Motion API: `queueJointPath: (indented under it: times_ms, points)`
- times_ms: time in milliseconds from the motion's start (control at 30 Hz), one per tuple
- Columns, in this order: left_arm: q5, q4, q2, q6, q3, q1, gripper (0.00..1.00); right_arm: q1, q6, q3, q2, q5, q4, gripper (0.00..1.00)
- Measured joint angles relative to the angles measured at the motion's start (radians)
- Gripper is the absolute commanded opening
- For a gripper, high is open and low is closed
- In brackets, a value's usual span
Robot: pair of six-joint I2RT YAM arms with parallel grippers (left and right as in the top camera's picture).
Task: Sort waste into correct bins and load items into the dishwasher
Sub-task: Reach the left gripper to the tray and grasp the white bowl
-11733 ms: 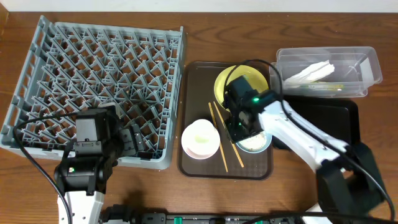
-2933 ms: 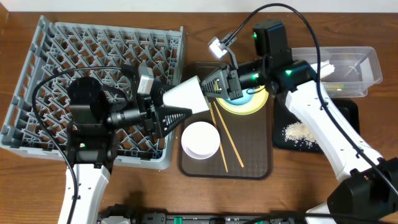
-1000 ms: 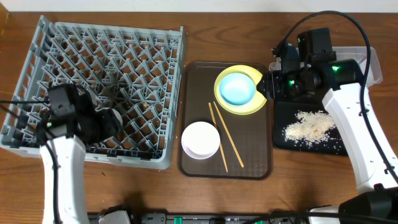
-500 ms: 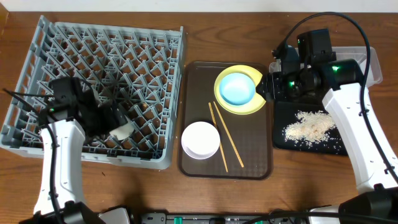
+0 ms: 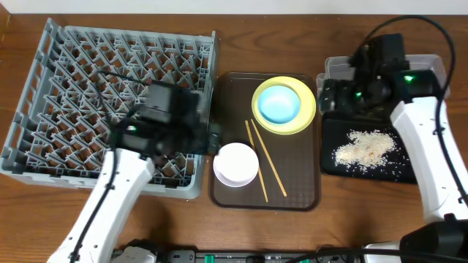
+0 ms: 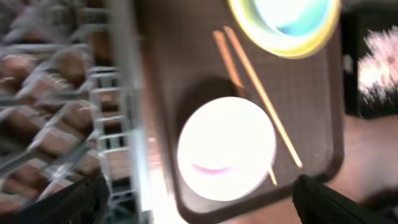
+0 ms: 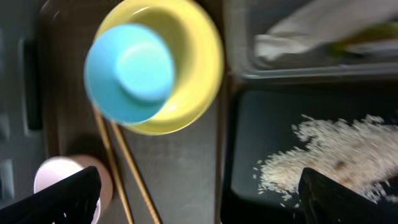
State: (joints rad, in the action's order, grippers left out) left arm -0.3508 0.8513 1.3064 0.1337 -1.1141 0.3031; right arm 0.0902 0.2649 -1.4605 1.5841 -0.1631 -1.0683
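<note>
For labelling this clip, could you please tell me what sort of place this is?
Probably a mock dish-clearing station: a grey dish rack, a brown serving tray carrying a white bowl and chopsticks, and a black tray holding rice scraps.

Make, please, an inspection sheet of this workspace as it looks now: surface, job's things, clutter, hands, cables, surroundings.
Surface: wooden table.
Job's things: the grey dish rack is on the left. The blue bowl sits in the yellow plate. The white bowl and chopsticks lie beside them, and all four are on the brown tray. Rice lies in the black tray. The napkin and the wrapper, which is blurred, lie in the clear tub.
Clutter: nothing seen.
Hands: the left hand is open and empty, looking down on the white bowl. The right hand is open and empty.
Cables: a black cable loops over the right arm.
Surroundings: nothing seen.
</note>
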Motion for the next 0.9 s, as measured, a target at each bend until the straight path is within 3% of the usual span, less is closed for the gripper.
queueJointPath:
  times_ms: [133,400,633,767,900]
  points:
    - [-0.003,-0.072,0.031,0.001,0.0,0.154,0.95,-0.03,0.027,0.0,0.0,0.009,-0.022,0.99]
    - [-0.01,-0.159,0.241,0.003,0.0,0.363,0.8,-0.029,0.039,0.0,0.0,0.008,-0.036,0.99]
    - [-0.01,-0.16,0.436,0.003,0.0,0.421,0.66,-0.029,0.039,0.0,0.0,0.008,-0.041,0.99]
    - [-0.01,-0.16,0.486,0.002,0.0,0.435,0.45,-0.029,0.039,0.0,0.0,0.008,-0.042,0.99]
    - [-0.01,-0.17,0.491,0.004,0.0,0.455,0.4,-0.029,0.039,0.0,0.0,0.008,-0.043,0.99]
